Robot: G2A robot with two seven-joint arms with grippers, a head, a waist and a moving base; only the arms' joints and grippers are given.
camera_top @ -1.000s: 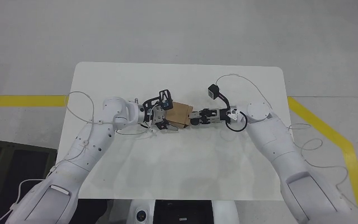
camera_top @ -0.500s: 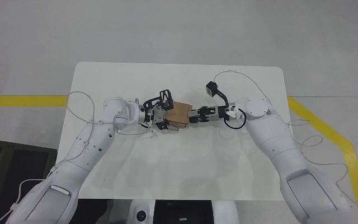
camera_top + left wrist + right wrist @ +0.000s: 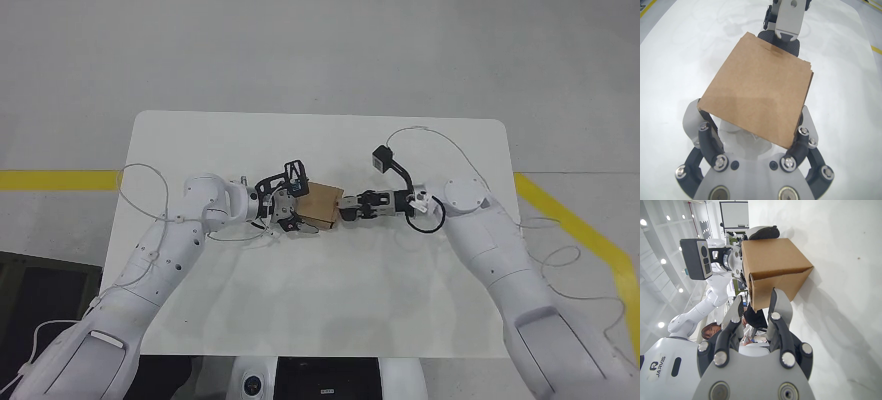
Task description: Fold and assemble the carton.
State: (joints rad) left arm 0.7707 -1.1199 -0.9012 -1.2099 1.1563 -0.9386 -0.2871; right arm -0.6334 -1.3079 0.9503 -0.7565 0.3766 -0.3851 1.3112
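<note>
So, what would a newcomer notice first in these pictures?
The brown carton in the middle of the white table, set between the two arms. The left gripper is open around one end, with a finger on each side; the right gripper meets the opposite end.

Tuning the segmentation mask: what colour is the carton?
The carton is plain brown cardboard with no pattern, clearest in the left wrist view.

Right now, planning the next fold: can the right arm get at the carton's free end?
Probably yes. The right gripper is open at that end of the carton, nothing lies between, and the left gripper is open around the opposite end.
</note>
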